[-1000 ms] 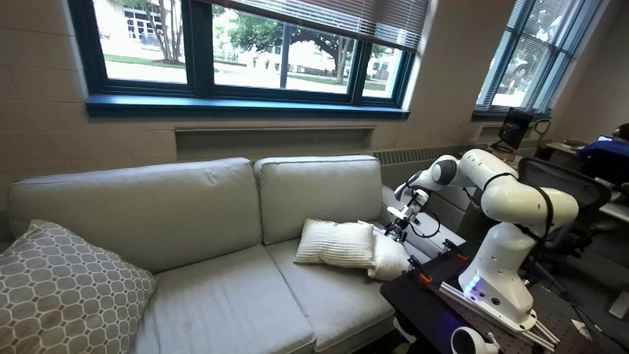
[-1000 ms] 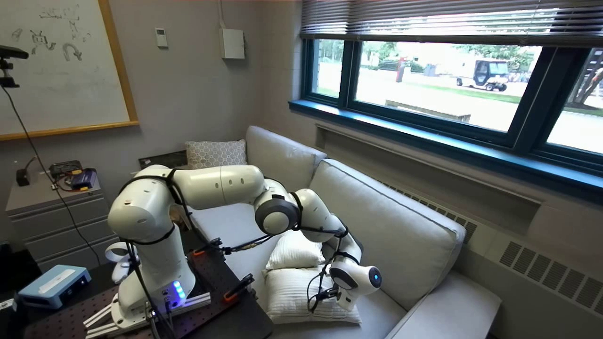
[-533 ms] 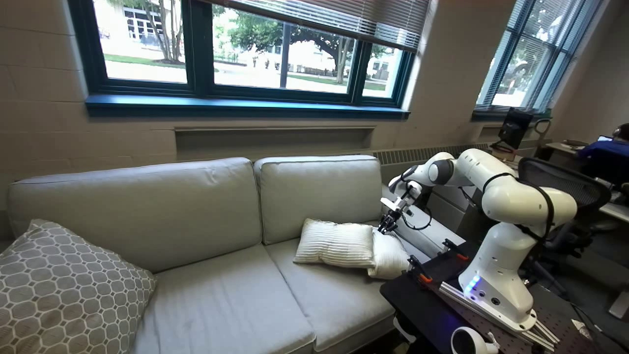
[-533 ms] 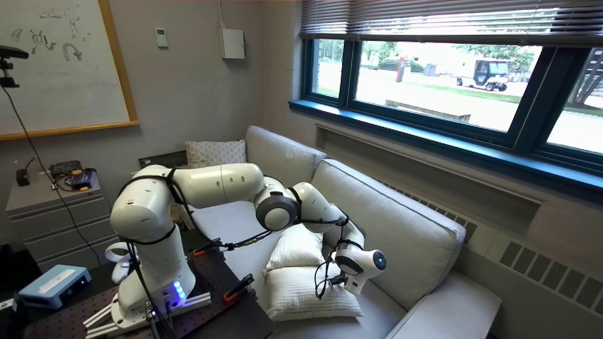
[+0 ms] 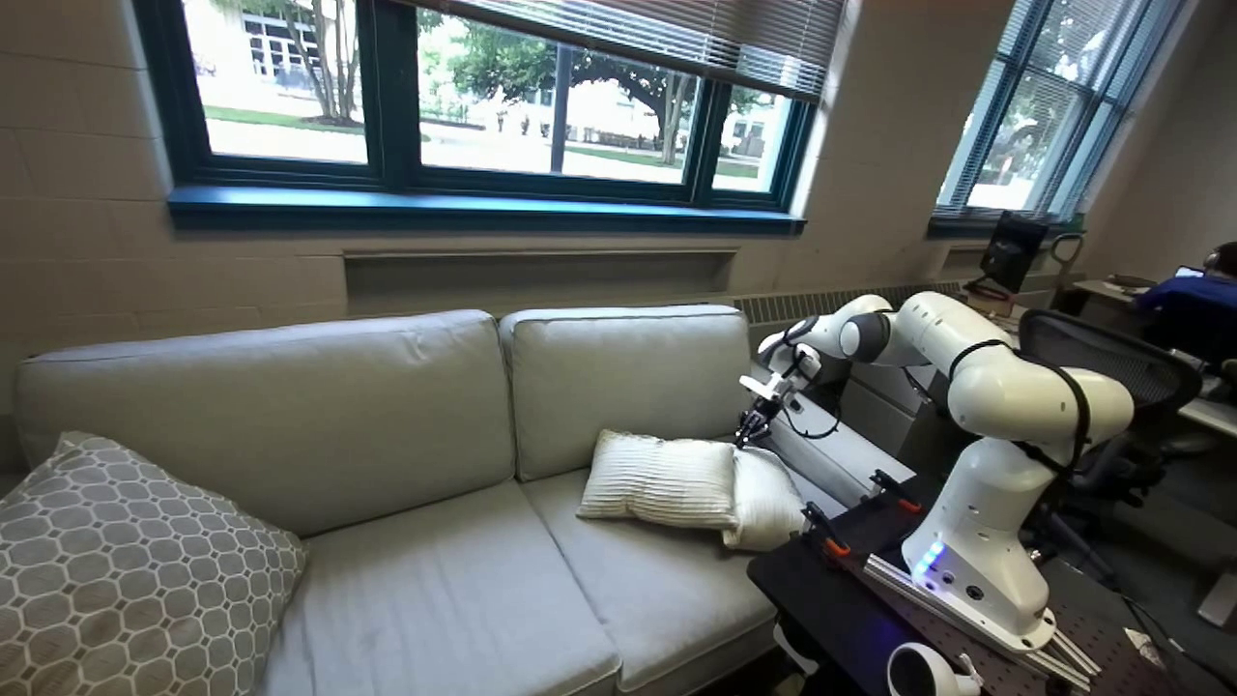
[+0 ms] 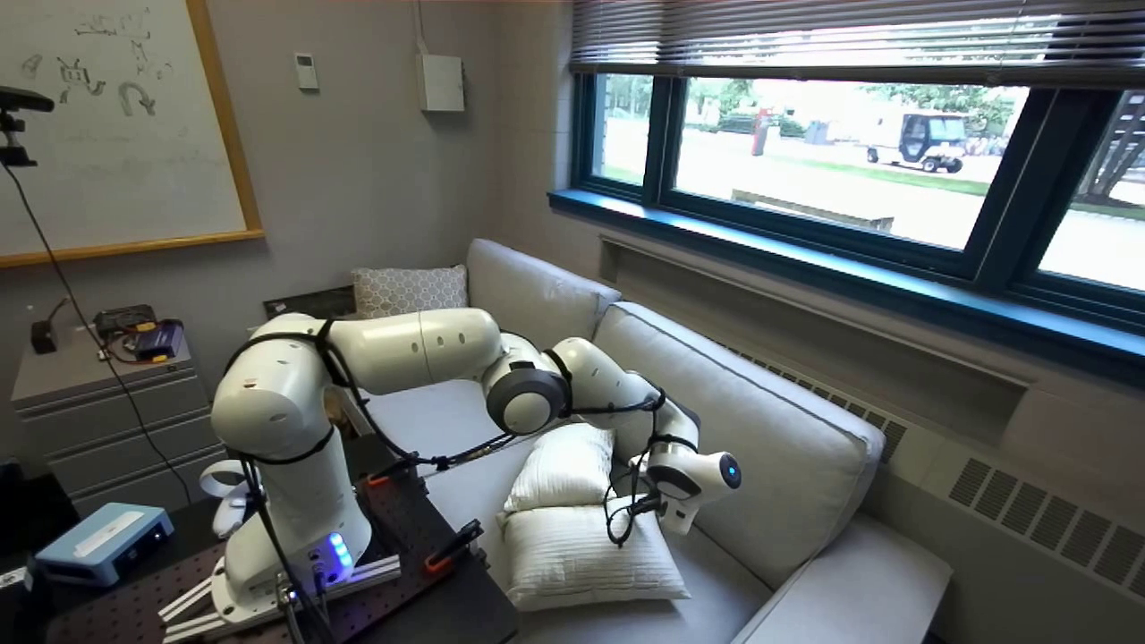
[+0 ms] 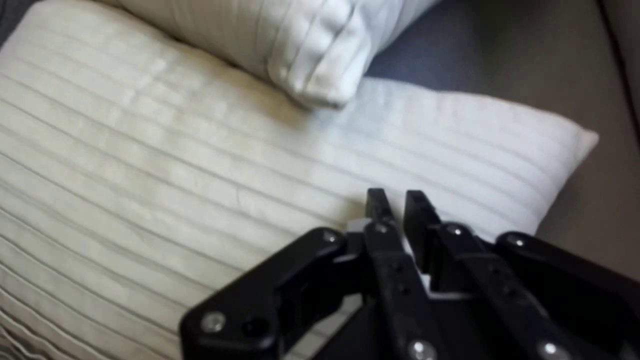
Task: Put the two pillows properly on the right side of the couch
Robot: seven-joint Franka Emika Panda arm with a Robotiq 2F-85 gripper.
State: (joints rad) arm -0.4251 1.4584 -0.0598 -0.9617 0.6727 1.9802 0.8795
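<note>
patterned pillow far from gripper, its jaws slightly parted; black table near couch.

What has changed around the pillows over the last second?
The gripper has moved toward the back of the couch, jaws a narrow gap apart. The lower pillow seems to have shifted slightly; direction unclear. Whether anything was gripped or released, I can't tell. The other white pillow and grey patterned pillow stayed put.

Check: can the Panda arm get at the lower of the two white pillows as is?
Likely yes. In the wrist view the tool hangs over the lower pillow, nothing visible between; the upper pillow overlaps only one edge. The fingers stand only slightly apart, so gripping would probably need them wider.
</note>
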